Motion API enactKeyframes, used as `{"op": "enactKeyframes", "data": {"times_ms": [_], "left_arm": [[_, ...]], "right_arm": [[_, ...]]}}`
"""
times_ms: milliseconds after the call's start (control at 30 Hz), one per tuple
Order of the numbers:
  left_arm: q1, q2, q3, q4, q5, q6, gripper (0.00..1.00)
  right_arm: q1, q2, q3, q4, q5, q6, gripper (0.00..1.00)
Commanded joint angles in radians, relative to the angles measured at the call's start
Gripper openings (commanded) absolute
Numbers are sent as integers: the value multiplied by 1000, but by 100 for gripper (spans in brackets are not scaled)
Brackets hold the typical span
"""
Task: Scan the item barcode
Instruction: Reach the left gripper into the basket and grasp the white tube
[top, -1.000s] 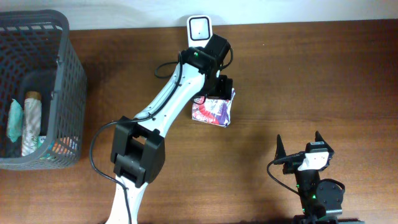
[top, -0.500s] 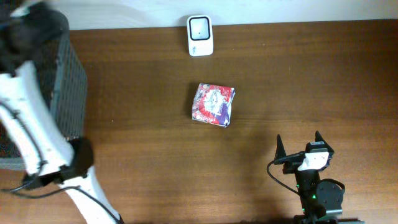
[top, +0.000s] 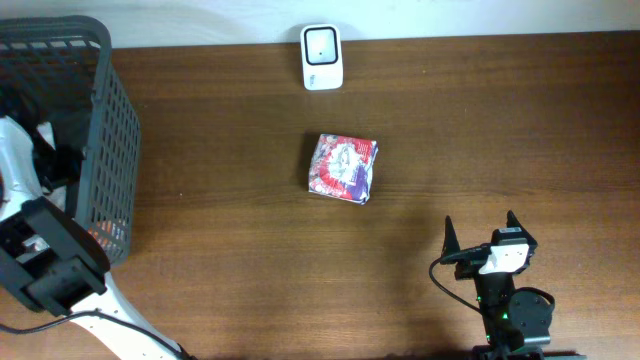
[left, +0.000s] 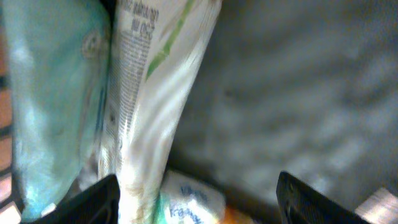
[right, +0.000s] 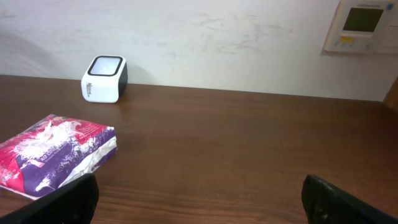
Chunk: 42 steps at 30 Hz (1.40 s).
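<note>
The left gripper (left: 205, 200) is down inside the grey mesh basket (top: 115, 130) at the left edge of the table, and its wrist view shows the two dark fingertips (left: 99, 199) standing wide apart with nothing clamped between them; a tall white packet (left: 155, 106) with green print and fine lettering rises just beside the left-hand fingertip, though whether it touches cannot be told through the blur; the right gripper (top: 483, 238) sits near the front right of the table, jaws fully apart and empty, clear of everything; from overhead the left arm (top: 45, 262) reaches over the basket's front corner and hides most of what lies within; inside the basket, the wrist view shows a pale teal packet (left: 50, 106) against the white one, a second white packet with blue print (left: 189, 202) lying below them, and a sliver of something orange (left: 239, 216) at the bottom, with the grey basket wall blurred behind; the red and purple packet (top: 343, 168) lies flat by itself near the middle of the table, apart from both grippers; the white scanner (top: 322, 44) stands at the far edge, its dark window facing up, well apart from the packet; the surface is a dark brown wooden table (top: 500, 120) against a pale wall (right: 217, 43); a small control panel with a greenish display (right: 364, 25) is mounted on that wall at the right.
</note>
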Motion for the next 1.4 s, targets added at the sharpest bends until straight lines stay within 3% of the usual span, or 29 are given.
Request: {"op": "enactKeyframes", "data": {"times_ms": [0, 167, 300, 400, 567, 633, 700, 800, 833, 967, 1133, 1267, 1333, 1367], "left_arm": [[1, -12, -106, 135, -110, 70, 79], [1, -12, -141, 274, -154, 132, 78], [5, 0, -146, 301, -39, 177, 77], [6, 9, -202, 341, -39, 177, 72], [23, 10, -298, 448, -206, 176, 70], [35, 10, -298, 455, -210, 176, 68], [42, 10, -298, 448, -193, 176, 32], [40, 7, -297, 405, -104, 168, 2], [38, -4, -294, 388, -73, 168, 0], [15, -138, -253, 375, -18, 18, 0], [-27, -415, -143, 411, 203, -26, 0], [-27, -627, -121, 568, 454, -208, 0], [-27, -698, -121, 589, 570, -369, 0], [-32, -719, -121, 602, 612, -553, 0]], "right_arm": [[-5, -7, -7, -4, -1, 7, 99], [-5, -7, -7, -4, -1, 7, 99], [-5, -7, -7, -4, -1, 7, 99], [-5, -7, -7, -4, -1, 7, 99], [-5, -7, -7, -4, -1, 7, 98], [-5, -7, -7, -4, -1, 7, 99], [-5, -7, -7, -4, -1, 7, 99], [-5, -7, -7, -4, -1, 7, 99], [-5, -7, -7, -4, -1, 7, 99], [-5, -7, -7, -4, -1, 7, 99], [-5, -7, -7, -4, -1, 7, 99], [-5, -7, -7, -4, -1, 7, 99], [-5, -7, -7, -4, -1, 7, 99], [-5, -7, -7, -4, -1, 7, 99]]}}
